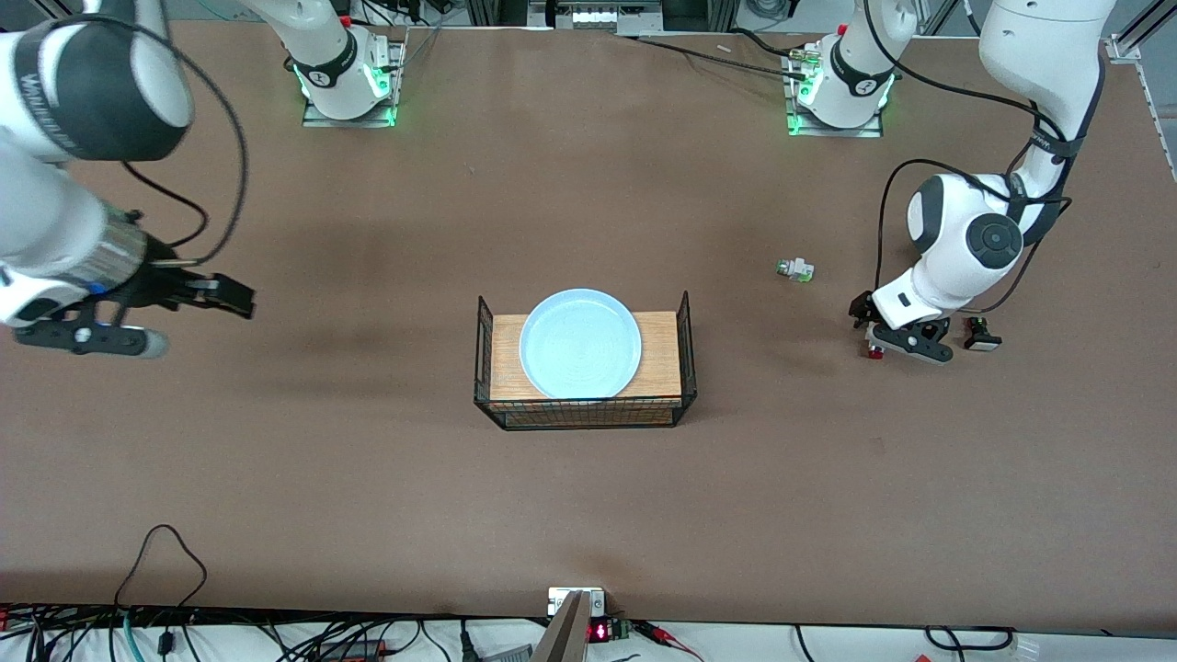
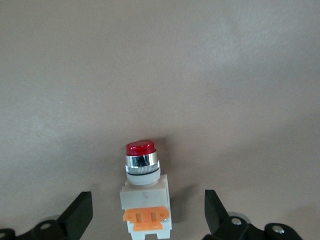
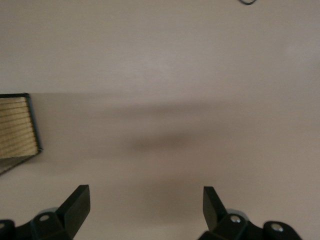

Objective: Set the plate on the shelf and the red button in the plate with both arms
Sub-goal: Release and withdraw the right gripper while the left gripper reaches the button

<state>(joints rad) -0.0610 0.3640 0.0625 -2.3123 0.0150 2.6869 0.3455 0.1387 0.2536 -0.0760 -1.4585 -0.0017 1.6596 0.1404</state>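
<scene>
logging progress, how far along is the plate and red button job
Done: the round pale-blue plate lies on the wooden tray in the wire basket. In hand: the left gripper, open, straddles the small red-capped white button on the table, not gripped. The right gripper hangs open over bare table. Left: grasping and placing the button.

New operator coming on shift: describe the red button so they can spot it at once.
Start at the plate on the wire-sided tray mid-table, then go toward the left arm's end, where the left gripper is low over the table. The red button lies between its open fingers: white body, orange block, red cap, unlike the green-tipped part and the black-and-white part nearby.
</scene>
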